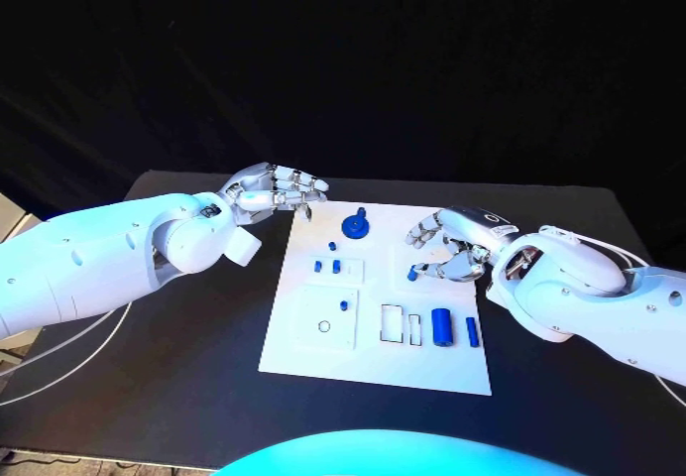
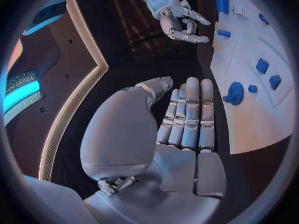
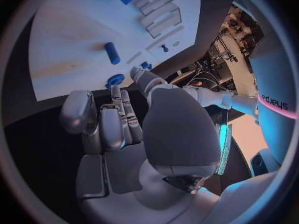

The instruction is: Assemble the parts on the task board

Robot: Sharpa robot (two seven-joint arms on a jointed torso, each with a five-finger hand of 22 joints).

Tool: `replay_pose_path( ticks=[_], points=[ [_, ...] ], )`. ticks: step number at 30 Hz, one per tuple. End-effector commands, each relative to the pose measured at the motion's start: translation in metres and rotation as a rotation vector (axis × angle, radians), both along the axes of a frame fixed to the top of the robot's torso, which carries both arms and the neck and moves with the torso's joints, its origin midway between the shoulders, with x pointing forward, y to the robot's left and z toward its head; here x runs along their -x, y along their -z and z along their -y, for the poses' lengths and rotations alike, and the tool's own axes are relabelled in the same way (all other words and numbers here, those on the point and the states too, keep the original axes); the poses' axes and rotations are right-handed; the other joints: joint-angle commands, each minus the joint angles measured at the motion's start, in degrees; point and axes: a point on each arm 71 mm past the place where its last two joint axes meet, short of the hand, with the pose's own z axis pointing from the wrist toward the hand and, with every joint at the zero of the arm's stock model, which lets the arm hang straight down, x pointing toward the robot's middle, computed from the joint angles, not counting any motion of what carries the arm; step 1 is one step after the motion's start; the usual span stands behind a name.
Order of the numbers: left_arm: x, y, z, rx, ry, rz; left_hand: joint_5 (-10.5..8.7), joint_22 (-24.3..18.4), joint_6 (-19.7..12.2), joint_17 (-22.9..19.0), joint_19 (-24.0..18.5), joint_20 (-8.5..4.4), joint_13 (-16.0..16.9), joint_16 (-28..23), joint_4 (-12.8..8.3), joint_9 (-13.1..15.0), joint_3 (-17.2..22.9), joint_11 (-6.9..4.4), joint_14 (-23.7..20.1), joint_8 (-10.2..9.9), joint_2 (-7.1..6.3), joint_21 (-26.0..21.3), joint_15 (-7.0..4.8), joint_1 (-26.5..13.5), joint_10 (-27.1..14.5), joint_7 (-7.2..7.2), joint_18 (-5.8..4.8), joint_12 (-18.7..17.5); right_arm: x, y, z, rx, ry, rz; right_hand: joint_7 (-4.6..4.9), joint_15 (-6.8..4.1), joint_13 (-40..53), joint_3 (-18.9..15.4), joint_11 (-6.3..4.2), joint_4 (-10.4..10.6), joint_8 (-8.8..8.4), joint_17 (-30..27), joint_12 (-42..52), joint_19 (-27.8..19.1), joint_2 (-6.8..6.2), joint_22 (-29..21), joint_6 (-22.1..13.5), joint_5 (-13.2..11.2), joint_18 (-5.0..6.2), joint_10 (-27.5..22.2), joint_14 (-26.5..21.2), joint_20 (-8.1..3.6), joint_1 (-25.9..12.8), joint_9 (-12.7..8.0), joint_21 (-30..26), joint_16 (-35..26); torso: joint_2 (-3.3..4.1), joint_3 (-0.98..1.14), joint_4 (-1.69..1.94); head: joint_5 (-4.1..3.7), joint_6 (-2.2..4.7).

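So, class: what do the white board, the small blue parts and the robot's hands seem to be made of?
Board: probably matte white plastic; flat, no glare, with moulded recesses. Blue parts, such as the cylinder: likely smooth plastic, uniform colour. Left hand and right hand: silvery, faintly glossy; metal or coated plastic, hard to tell.

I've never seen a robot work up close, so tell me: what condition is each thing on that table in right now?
Left hand: empty, fingers together, at the white board's far left corner.
Right hand: fingers curled over the board; can't tell if it holds anything.
White board: flat on the table.
Blue round knob: on the board.
Blue cylinder: lying on its side.
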Motion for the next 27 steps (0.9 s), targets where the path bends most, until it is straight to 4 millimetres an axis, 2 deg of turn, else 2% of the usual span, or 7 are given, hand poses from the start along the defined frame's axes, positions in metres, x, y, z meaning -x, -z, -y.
replay_pose_path(
  ticks=[1, 3, 4, 13, 16, 18, 27],
  points=[
    [0.001, -0.001, 0.003, 0.014, 0.02, 0.003, -0.06, -0.1, -0.4, -0.1, -0.2, 0.1, 0.0, -0.2, -0.1, 0.0, -0.4, -0.06, -0.2, -0.1, -0.19, -0.3, 0.09, -0.5, -0.3, -0.07, 0.7, 0.2, -0.004, 0.008, 0.005, 0.064, -0.019, -0.1, -0.63, 0.87, -0.1, -12.8, 0.85, 6.4, -1.07, -2.0, 1.0, -1.2, 1.36, -1.7, -2.6, -1.2, 0.77, -3.9, -0.5, 0.48, 5.9, -1.3, -3.6, -0.8, 0.01, 0.02, -0.03, -0.23, 0.41],
    [0.001, 0.0, 0.003, 0.014, 0.02, 0.003, -0.02, -0.1, -0.4, -0.1, -0.2, 0.11, 0.0, -0.2, -0.1, 0.0, -0.4, -0.09, -0.2, 0.0, -0.17, -0.4, 0.07, -0.5, -0.3, -0.11, 0.72, 0.2, -0.008, 0.011, 0.008, 0.098, -0.014, -0.11, -0.7, 0.96, 0.0, -15.0, 0.99, 10.6, -1.0, -2.0, 1.7, -1.1, 0.97, -1.8, -2.8, -1.3, 0.81, -4.7, -0.5, 0.53, 8.8, -1.6, -3.9, -0.7, 0.04, 0.08, 0.06, -0.31, 0.43],
    [0.001, 0.0, 0.003, 0.014, 0.02, 0.003, -0.02, -0.1, -0.4, -0.1, -0.2, 0.11, 0.0, -0.2, -0.1, 0.0, -0.4, -0.09, -0.2, 0.0, -0.17, -0.4, 0.07, -0.5, -0.3, -0.11, 0.72, 0.2, -0.009, 0.012, 0.009, 0.112, -0.012, -0.114, -0.81, 0.98, -0.1, -15.9, 1.03, 11.0, -1.03, -1.9, 1.8, -1.1, 0.6, -1.8, -3.0, -1.4, 0.81, -5.2, -0.5, 0.58, 9.2, -1.7, -4.1, -0.6, 0.05, 0.08, 0.09, -0.33, 0.43],
    [0.001, 0.0, 0.002, 0.013, 0.017, 0.002, -0.02, -0.1, -0.4, -0.1, -0.2, 0.11, 0.0, -0.2, -0.1, 0.0, -0.4, -0.09, -0.2, 0.0, -0.17, -0.4, 0.07, -0.5, -0.3, -0.11, 0.72, 0.2, -0.011, 0.022, 0.008, 0.181, -0.018, -0.113, -0.88, 0.79, 0.1, -16.5, 0.75, 11.0, -0.75, -1.2, 3.1, -0.6, 1.41, -1.5, -2.6, -1.8, 0.73, -4.5, -0.2, 0.47, 10.5, -1.9, -3.5, -0.1, 0.04, -0.04, 0.02, -0.4, 0.39],
    [0.001, 0.0, 0.002, 0.012, 0.016, 0.001, -0.02, -0.1, -0.4, -0.1, -0.2, 0.11, 0.0, -0.2, -0.1, 0.0, -0.4, -0.09, -0.2, 0.0, -0.17, -0.4, 0.07, -0.5, -0.3, -0.11, 0.72, 0.2, -0.011, 0.025, 0.004, 0.183, -0.02, -0.106, -0.59, 0.37, 0.2, -15.9, 0.21, 10.8, -0.29, -0.8, 4.4, 0.1, 2.58, -0.8, -1.7, -2.1, 0.49, -2.7, 0.1, 0.11, 10.9, -1.9, -2.0, 0.2, 0.03, 0.01, 0.0, -0.37, 0.34],
    [0.001, 0.0, 0.002, 0.012, 0.016, 0.001, -0.02, -0.1, -0.4, -0.1, -0.2, 0.11, 0.0, -0.2, -0.1, 0.0, -0.4, -0.09, -0.2, 0.0, -0.17, -0.4, 0.07, -0.5, -0.3, -0.11, 0.72, 0.2, -0.011, 0.026, 0.002, 0.181, -0.021, -0.1, 0.06, -0.14, 0.2, -14.5, -0.42, 10.7, 0.04, 0.2, 5.8, 1.0, 4.18, 0.5, -1.0, -4.1, 0.04, -0.4, 0.5, -0.34, 11.4, -2.0, 0.6, 0.7, 0.02, -0.02, 0.0, -0.41, 0.3],
    [0.001, 0.001, 0.002, 0.01, 0.014, -0.001, 0.01, -0.2, -0.4, -0.1, -0.2, 0.11, 0.0, -0.2, -0.2, 0.0, -0.4, -0.12, -0.2, 0.0, -0.14, -0.4, 0.04, -0.4, -0.3, -0.15, 0.75, 0.3, -0.01, 0.028, -0.007, 0.147, -0.02, -0.069, 0.71, -0.87, 0.0, -11.4, -1.25, 10.7, 0.99, 2.2, 6.5, 2.3, 5.99, 2.8, 1.7, -5.3, -0.64, 4.0, 1.2, -1.05, 11.5, -2.4, 4.5, 2.0, 0.03, 0.07, 0.01, -0.34, 0.16]
  ],
)
